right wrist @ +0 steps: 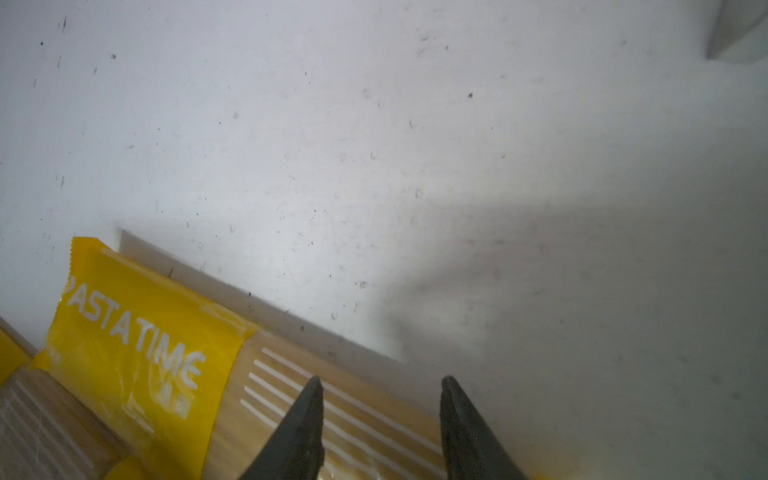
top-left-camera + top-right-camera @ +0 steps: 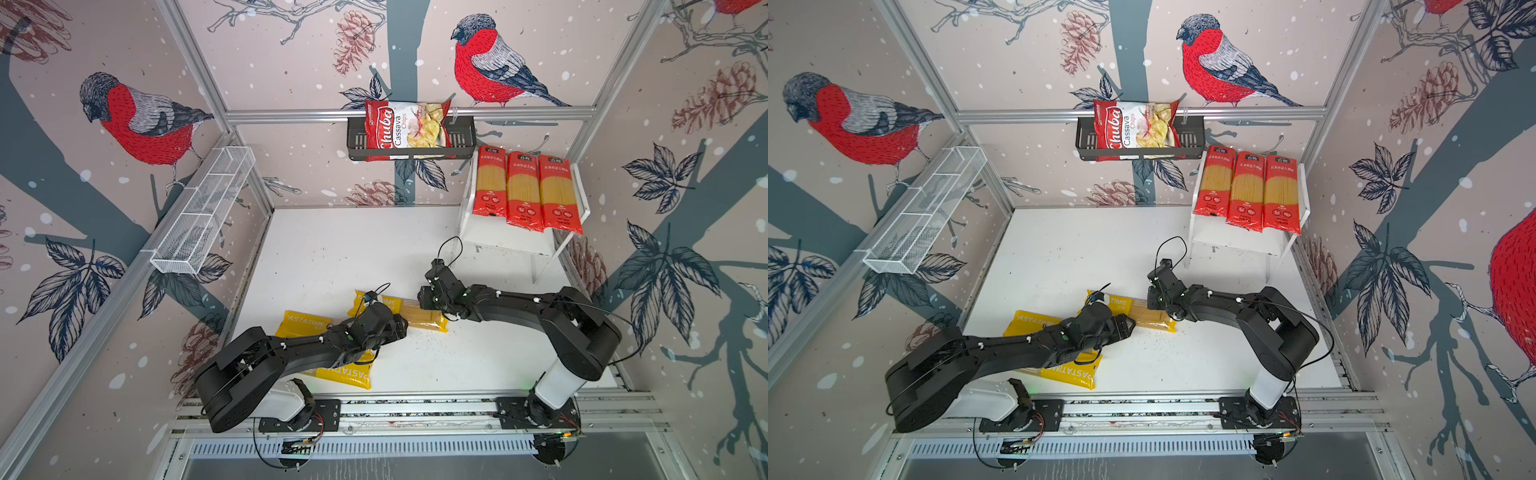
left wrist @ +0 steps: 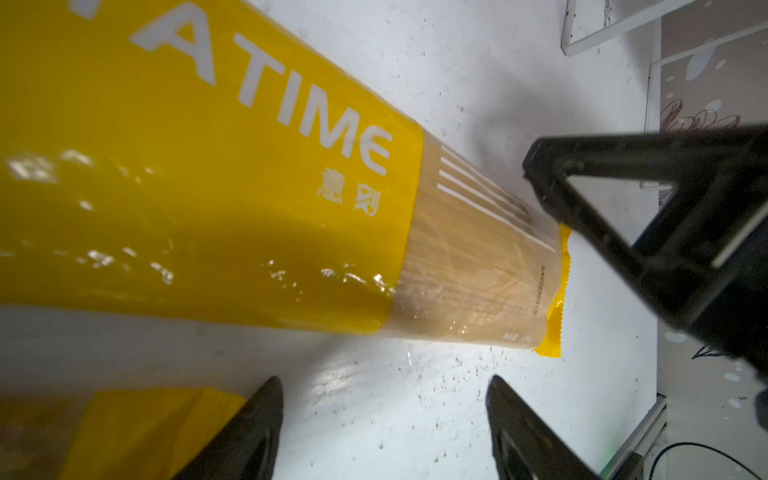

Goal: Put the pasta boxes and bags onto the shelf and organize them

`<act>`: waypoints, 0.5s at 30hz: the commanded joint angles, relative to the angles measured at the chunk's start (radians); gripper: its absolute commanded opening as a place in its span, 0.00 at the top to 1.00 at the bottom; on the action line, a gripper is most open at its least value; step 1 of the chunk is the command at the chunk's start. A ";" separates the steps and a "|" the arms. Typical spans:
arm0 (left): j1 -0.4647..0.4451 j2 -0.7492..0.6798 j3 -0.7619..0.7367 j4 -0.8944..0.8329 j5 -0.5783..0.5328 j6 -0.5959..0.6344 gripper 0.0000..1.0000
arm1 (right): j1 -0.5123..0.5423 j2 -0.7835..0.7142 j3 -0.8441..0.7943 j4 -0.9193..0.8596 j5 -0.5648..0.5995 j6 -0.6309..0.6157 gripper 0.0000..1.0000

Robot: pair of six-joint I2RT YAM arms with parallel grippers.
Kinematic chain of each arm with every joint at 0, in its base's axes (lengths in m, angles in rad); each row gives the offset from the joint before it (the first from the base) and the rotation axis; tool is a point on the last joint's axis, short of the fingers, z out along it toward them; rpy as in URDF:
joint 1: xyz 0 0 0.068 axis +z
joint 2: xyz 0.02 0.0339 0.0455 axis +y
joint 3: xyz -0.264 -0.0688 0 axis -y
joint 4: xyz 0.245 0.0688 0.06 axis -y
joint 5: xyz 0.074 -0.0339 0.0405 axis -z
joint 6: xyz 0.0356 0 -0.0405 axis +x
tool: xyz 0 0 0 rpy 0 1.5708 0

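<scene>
In both top views the near yellow packet (image 2: 347,377) (image 2: 1073,376), a long flat plastic spaghetti pack printed PASTATIME, lies on the white tabletop (image 2: 332,249) at the lower centre of the frame. The black left arm (image 2: 291,353) covers its far half. Just beyond, the left yellow packet (image 2: 303,325), of the same kind, shows only its left end, because the same arm crosses the rest.

The left gripper (image 3: 384,380) hovers low near the centre. Its jaws are spread wide, with only speckled tabletop between the fingers (image 3: 266,403).

Just past it the middle yellow packet (image 2: 422,319) lies flat, yellow at its left end and clear toward the right, where pale spaghetti shows. The right gripper (image 1: 380,380) reaches onto this window from the right. Its jaws stand partly spread, one tip over the window's white stripes and the other at the packet's far edge, not pressed together on it. Whether the tips touch the wrapper I cannot tell. The two grippers are near each other, on either side of the window.

A stretch of scuffed tabletop separates them from the white two-tier shelf (image 2: 511,245) on thin legs at the upper right. Three red spaghetti packets (image 2: 523,191) with clear middles lie side by side on its top board, touching, and their near ends appear to pass the front edge.

Up and left of the shelf, at the upper centre, a black slotted basket (image 2: 461,139) hangs on the back wall. It holds a red-and-white Chuba cassava chips bag (image 2: 405,126). A long white wire-mesh basket (image 2: 203,212) hangs on the left wall.
</scene>
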 commanded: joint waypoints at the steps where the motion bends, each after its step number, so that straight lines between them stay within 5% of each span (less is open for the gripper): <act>1: 0.048 0.008 0.008 -0.003 0.023 0.045 0.24 | 0.031 -0.043 -0.059 -0.014 -0.039 0.031 0.54; 10: 0.165 0.122 0.104 -0.048 0.083 0.172 0.24 | 0.249 -0.163 -0.215 0.044 -0.084 0.223 0.56; 15: 0.228 0.062 0.155 -0.171 0.056 0.220 0.24 | 0.223 -0.260 -0.233 0.033 -0.061 0.221 0.56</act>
